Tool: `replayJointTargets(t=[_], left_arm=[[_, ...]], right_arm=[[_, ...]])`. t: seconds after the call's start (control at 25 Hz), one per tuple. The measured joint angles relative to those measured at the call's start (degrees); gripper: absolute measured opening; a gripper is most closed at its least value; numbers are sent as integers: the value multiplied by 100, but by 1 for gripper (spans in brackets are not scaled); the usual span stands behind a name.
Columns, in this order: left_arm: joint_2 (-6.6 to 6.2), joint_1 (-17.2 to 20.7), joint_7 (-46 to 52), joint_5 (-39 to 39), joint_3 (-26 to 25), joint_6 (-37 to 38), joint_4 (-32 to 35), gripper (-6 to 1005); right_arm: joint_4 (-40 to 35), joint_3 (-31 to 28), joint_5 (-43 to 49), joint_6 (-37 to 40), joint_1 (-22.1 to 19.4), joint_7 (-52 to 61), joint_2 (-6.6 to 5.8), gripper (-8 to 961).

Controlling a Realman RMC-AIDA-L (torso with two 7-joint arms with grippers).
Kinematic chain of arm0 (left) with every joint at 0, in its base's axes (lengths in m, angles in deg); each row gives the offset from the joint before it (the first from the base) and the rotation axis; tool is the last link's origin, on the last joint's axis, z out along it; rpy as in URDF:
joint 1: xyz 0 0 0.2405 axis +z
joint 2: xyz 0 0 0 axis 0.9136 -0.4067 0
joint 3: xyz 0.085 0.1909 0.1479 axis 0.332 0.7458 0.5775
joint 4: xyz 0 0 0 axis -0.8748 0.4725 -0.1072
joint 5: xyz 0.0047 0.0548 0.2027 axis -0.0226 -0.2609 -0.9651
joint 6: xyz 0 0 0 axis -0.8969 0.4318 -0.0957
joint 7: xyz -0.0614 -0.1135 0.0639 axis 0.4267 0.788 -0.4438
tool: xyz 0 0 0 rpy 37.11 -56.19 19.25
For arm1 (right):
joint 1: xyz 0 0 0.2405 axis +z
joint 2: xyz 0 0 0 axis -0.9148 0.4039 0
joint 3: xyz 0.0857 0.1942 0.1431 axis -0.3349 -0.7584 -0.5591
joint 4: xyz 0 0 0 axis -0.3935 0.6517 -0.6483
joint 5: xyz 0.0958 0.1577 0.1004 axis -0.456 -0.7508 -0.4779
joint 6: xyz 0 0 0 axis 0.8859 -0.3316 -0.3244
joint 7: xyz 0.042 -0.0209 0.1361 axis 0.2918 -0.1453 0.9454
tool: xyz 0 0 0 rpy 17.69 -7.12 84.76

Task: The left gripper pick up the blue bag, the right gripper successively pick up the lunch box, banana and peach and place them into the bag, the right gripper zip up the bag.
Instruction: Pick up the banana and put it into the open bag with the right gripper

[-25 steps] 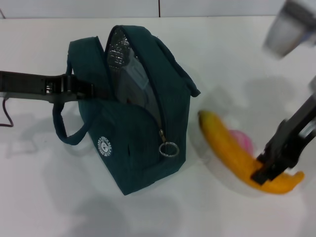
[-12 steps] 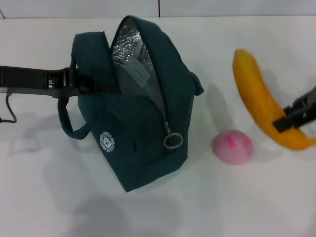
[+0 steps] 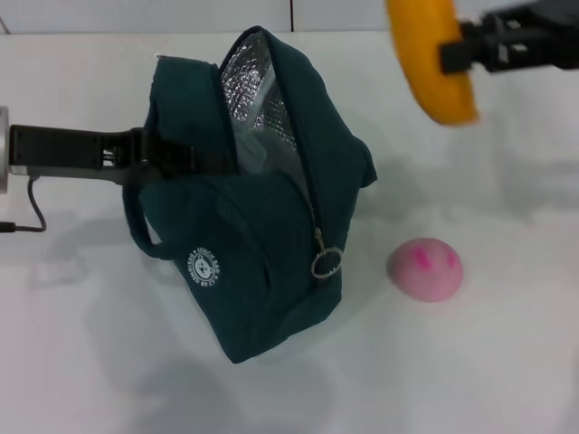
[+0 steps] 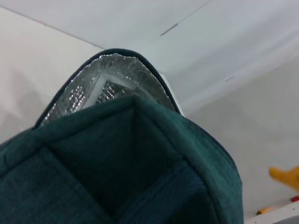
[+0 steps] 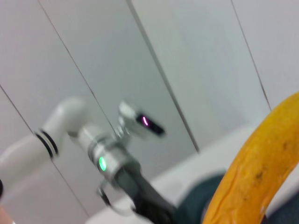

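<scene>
Silver foil lining shows inside the blue bag [image 3: 262, 217], whose mouth gapes upward with its zip edges spread. The left gripper [image 3: 185, 161] is clamped on the bag's near-left rim, holding it up on the table [image 3: 507, 362]. The right gripper [image 3: 457, 56] pinches the banana [image 3: 432, 56] above and right of the open mouth, with free air between them. The peach [image 3: 425, 268] lies well below those fingers, beside the bag.
</scene>
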Motion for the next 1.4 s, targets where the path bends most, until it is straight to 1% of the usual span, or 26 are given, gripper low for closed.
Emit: replayJointTargets(t=[0.08, 0.16, 0.28, 0.36, 0.44, 0.52, 0.72, 0.88, 1.04, 1.2, 1.4], left_arm=[[64, 6, -39, -9, 5, 5, 0, 40], [125, 40, -97, -34, 10, 10, -9, 40], [168, 142, -140, -44, 15, 22, -18, 40], [183, 194, -173, -45, 35, 25, -58, 40], [192, 214, -218, -43, 62, 25, -139, 40], [195, 220, -264, -39, 73, 25, -213, 40], [215, 246, -408, -24, 72, 24, -369, 40], [236, 234, -416, 42, 36, 23, -374, 40], [215, 258, -429, 223, 24, 15, -377, 40], [213, 288, -431, 264, 21, 11, -378, 40], [213, 332, -433, 267, 21, 16, -378, 40]], right_arm=[[33, 58, -168, -232, -1, -271, 140, 431], [284, 366, -417, -628, -5, -633, 203, 430], [897, 1054, -947, -1391, -3, -1217, 164, 430], [1269, 1327, -1232, -1779, 24, -1652, 163, 430], [1568, 1460, -1446, -1975, 66, -1987, 179, 432], [1844, 1572, -1684, -2093, 117, -2227, 194, 435], [2893, 1918, -2514, -2241, 390, -2896, 204, 440], [3255, 2299, -2915, -2266, 443, -3125, 215, 445], [3479, 2614, -3253, -2270, 387, -3191, 229, 449], [3685, 2714, -3421, -2231, 319, -3240, 236, 454], [4139, 2873, -3674, -2211, 280, -3407, 238, 459]])
